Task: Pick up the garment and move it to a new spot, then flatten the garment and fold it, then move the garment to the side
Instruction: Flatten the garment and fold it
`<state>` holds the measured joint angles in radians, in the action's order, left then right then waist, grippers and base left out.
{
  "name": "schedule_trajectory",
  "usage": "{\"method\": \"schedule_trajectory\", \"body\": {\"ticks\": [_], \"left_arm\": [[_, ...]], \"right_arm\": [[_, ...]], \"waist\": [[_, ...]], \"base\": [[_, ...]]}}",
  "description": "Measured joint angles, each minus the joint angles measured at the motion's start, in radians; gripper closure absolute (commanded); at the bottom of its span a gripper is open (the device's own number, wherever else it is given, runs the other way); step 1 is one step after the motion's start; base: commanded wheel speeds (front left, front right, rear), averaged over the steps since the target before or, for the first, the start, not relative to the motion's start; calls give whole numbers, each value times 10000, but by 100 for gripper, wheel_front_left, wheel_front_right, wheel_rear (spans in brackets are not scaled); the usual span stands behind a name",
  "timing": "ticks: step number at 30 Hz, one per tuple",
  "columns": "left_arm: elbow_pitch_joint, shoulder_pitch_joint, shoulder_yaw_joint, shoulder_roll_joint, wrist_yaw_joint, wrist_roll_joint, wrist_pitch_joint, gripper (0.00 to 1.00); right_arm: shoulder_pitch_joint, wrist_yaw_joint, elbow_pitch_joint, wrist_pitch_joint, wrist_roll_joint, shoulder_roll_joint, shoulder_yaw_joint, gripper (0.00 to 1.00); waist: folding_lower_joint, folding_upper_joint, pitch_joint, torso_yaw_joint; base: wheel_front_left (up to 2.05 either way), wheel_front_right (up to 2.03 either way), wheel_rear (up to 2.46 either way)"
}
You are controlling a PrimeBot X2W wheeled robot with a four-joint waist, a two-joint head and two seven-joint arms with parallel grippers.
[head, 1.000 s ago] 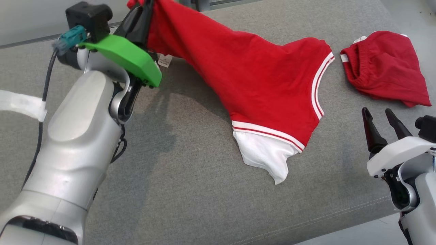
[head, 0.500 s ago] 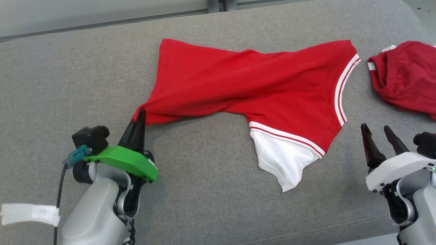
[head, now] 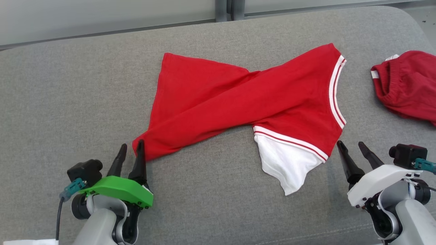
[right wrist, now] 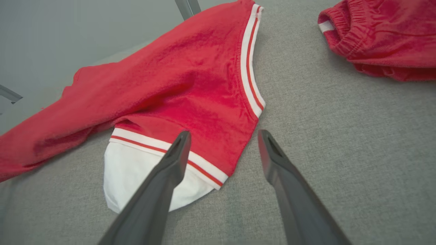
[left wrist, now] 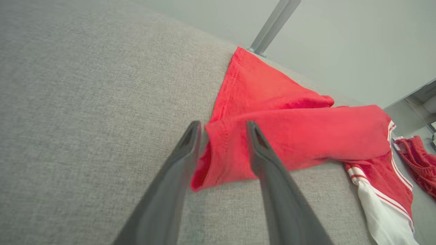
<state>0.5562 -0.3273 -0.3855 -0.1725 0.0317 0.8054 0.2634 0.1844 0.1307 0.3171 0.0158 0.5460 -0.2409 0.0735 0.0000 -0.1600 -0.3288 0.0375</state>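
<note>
The red garment [head: 238,98] is spread near the middle of the grey cushion [head: 68,102] and is seen lying twisted: 1 long fold is drawn diagonally from the far right edge down to the near left, over a flatter red panel behind it. Its right edge is trimmed with a white band carrying 1 thin red line, and a white piece [head: 286,166] is seen sticking out below a similar band on the near side, flat on the cushion. The left gripper [head: 131,145] is placed at the near left end of the garment. Its 2 dark fingers are held apart, and in the left wrist view the red corner [left wrist: 218,153] is seen lying loosely between them, with 1 finger crossing the cloth and a strip of cushion showing beside the other, so nothing is pinched. The right gripper [head: 350,144] is held just beside the near right corner of the garment, with its fingers spread wide and nothing between them. In the right wrist view 1 finger is seen over the striped band and the other over bare cushion. A bundle of red cloth [head: 405,85] with a gathered waistband is lying apart at the far right of the cushion. A metal post [head: 226,6] is seen behind the cushion.
</note>
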Motion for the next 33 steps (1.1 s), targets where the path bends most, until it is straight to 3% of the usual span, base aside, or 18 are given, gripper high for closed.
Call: {"method": "schedule_trajectory", "body": {"ticks": [13, 24, 25, 26, 27, 28, 29, 33], "left_arm": [[-1827, 1597, 1697, 439, 15, -2023, 8, 0], [-2752, 2141, 1896, 859, 36, -3043, 10, 0], [-2803, 2141, 1896, 886, 42, -3080, 10, 0], [-2851, 2141, 1896, 901, 48, -3104, 10, 0], [-2876, 2141, 1906, 913, 50, -3145, 10, 0], [-2897, 2141, 1908, 928, 50, -3164, 10, 0], [-2905, 2141, 1908, 943, 50, -3185, 10, 0], [-2922, 2147, 2027, 993, 81, -3246, 10, 0]], "right_arm": [[-1262, 0, -535, 550, 1223, 384, 1016, 0], [-872, 0, 556, 554, 1749, 982, 1563, 0], [-727, 0, 805, 512, 1749, 1034, 1576, 3], [-570, 0, 1068, 435, 1695, 1045, 1582, 39], [-421, -2, 1356, 364, 1615, 1034, 1569, 62], [-267, -2, 1603, 303, 1553, 1028, 1557, 76], [-107, 0, 1881, 221, 1498, 1034, 1534, 100], [391, 0, 2500, -316, 1141, 849, 1436, 100]], "waist": [[0, 0, 287, -21], [0, 0, 184, -602], [0, -1, 167, -674], [0, 0, 150, -749], [0, 0, 133, -818], [0, 0, 117, -883], [0, 0, 100, -943], [1, 0, 60, -1065]], "base": [[0, 0, 0], [0, 0, 0], [0, 0, 0], [0, 0, 0], [0, 0, 0], [0, 0, 0], [0, 0, 0], [0, 0, 0]]}}
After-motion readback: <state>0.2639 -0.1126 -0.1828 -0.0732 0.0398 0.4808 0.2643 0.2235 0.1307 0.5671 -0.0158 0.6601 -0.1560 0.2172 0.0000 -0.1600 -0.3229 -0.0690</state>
